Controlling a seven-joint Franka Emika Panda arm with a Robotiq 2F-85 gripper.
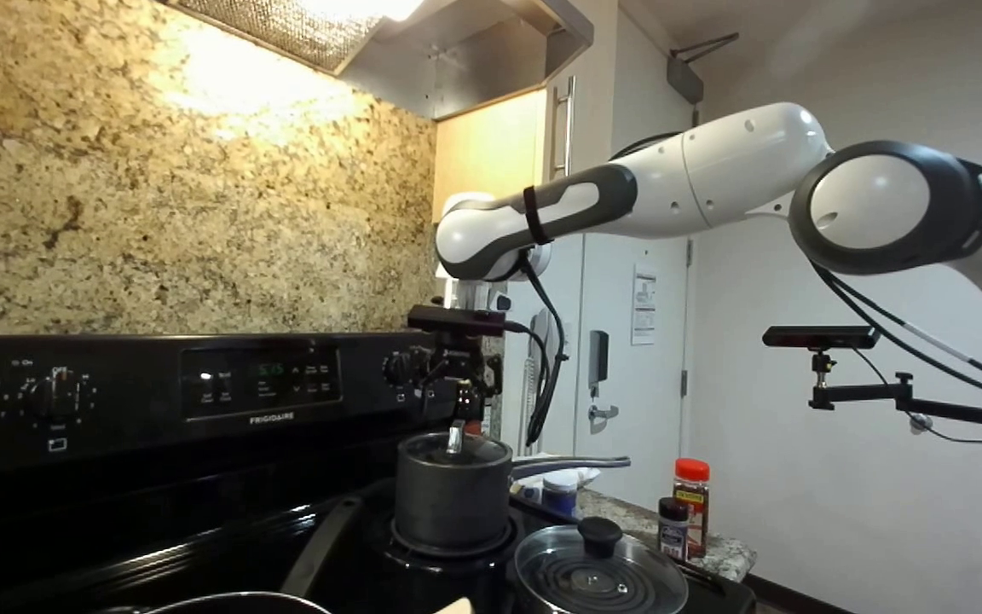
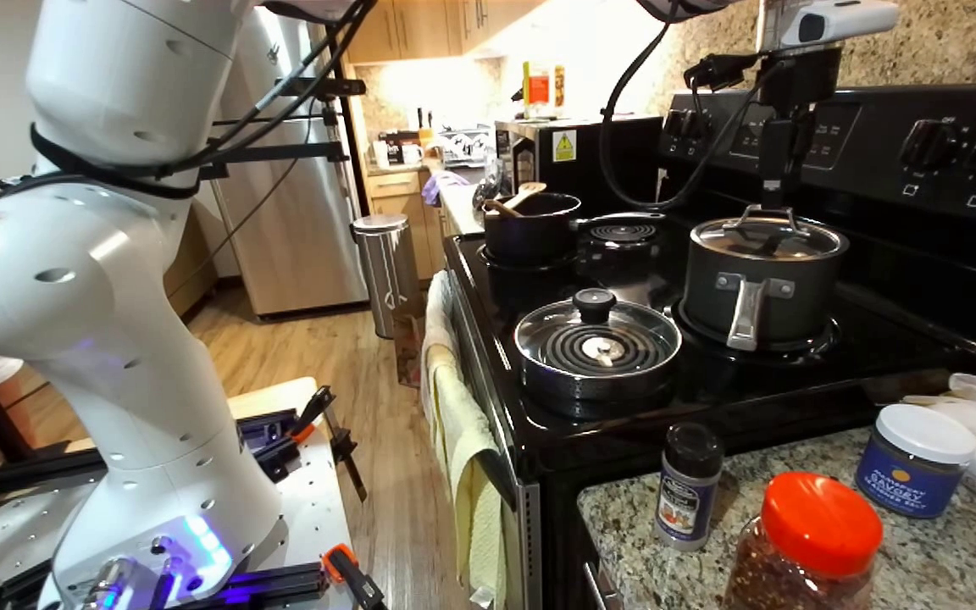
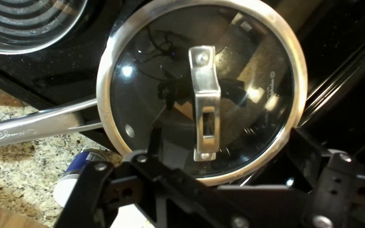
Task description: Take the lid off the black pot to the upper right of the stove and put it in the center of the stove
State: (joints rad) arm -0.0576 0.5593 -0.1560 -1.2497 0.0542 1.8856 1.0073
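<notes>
The black pot [image 1: 453, 503] stands on a back burner of the stove [image 1: 133, 426] and also shows in an exterior view [image 2: 712, 292] with its silver handle toward that camera. Its lid [image 3: 252, 72] is clear glass with a wide metal rim and a silver arched handle [image 3: 206, 95]; the lid [image 2: 801, 241] sits level on the pot. My gripper [image 3: 226, 136] points down over the pot. Its fingers are spread wide and hold nothing. The lid handle lies between the fingers in the wrist view, a little ahead of them. The gripper [image 2: 776, 182] looks just above the handle.
Another glass lid with a black knob [image 2: 596, 339] lies over a front burner beside the pot. A black pan with wooden spoons [image 2: 535, 227] stands farther along. Seasoning jars [image 2: 690, 487] stand on the granite counter [image 2: 623, 517]. A range hood [image 1: 491, 68] hangs above.
</notes>
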